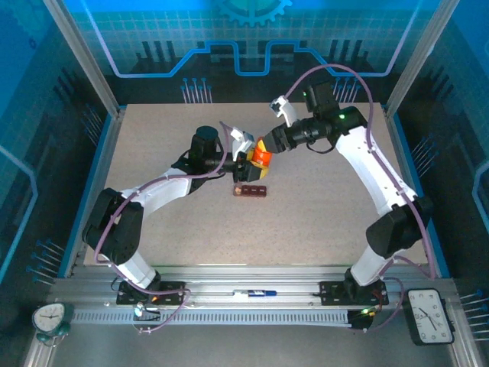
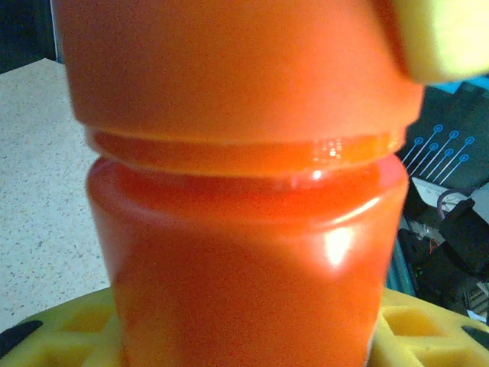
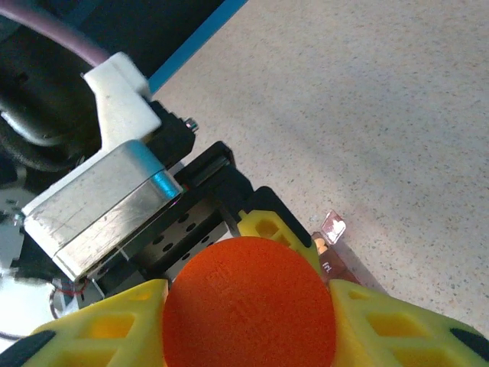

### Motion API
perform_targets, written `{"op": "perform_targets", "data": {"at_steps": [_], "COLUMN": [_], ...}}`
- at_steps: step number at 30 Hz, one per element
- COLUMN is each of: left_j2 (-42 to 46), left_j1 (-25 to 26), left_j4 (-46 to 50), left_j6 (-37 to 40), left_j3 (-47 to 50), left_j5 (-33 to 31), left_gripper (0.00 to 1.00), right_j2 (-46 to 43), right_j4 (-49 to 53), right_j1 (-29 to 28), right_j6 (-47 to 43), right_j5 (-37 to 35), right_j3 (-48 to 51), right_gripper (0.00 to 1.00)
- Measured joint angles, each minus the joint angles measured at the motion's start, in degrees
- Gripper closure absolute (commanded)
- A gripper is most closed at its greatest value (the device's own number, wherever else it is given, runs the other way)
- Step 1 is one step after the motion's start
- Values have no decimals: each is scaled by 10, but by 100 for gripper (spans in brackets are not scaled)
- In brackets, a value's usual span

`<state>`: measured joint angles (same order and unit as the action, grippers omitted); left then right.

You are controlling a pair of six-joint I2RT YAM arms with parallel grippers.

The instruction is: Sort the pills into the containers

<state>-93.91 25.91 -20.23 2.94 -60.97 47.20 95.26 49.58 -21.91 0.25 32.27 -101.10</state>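
Closest to the left wrist lens: orange bottle (image 2: pixel 244 267), glossy translucent plastic, round, with soft shoulders narrowing to a ridged neck under a wider, duller cap (image 3: pixel 248 306). Upright in that view. From above, in the right wrist view, that cap as a flat matte disc with a faint embossed pattern.

Gripped twice. Low on the body, pinched between the yellow lattice fingers (image 2: pixel 69 336) of the left gripper (image 1: pixel 246 160), jaws parted just to the bottle's width. On top, clasped from both sides by the right gripper (image 1: pixel 265 146), its own yellow honeycombed fingers (image 3: pixel 382 321) pressed against the rim of the disc, jaws narrowed to fit it.

Left arm: white shells and black joints, elbow low near its base, forearm laid out toward mid-table. Right arm: rising from its base, arching high, then bent back toward the centre with the wrist angled down over the bottle. Violet cable looped along both.

Just on the near side of the bottle, containers (image 1: pixel 250 190): narrow dark red-brown bar of square cells in a row, lying flat on the speckled beige table (image 1: pixel 328 222), apart from both grippers. Beside the right finger in the right wrist view, one end of that bar with a small clear flap (image 3: pixel 334 227) raised. Bottle lifted clear of the table.
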Motion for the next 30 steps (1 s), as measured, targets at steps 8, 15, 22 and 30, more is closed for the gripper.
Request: {"op": "perform_targets", "data": {"at_steps": [8,15,22,30], "left_j2": [-5,-8,-8,-8], "left_j1": [-3,-6,-6,-3], "left_j4": [8,5,-20,-63], "left_j6": [0,0,-9,-13], "left_j3": [0,0,0,-1], "left_j5": [-12,-24,-28,-25], "left_gripper": [83,83,83,83], "right_j2": [-74,-74,-52,-40], "right_j4": [-151,-170,-131,-97], "right_j1": [-47,-59,-52,-12], "right_j6": [153,197,193,185], "right_j5": [-137,-180,-163,-89], "right_j3": [124,127,79,39], "right_gripper": [57,54,43,20]}}
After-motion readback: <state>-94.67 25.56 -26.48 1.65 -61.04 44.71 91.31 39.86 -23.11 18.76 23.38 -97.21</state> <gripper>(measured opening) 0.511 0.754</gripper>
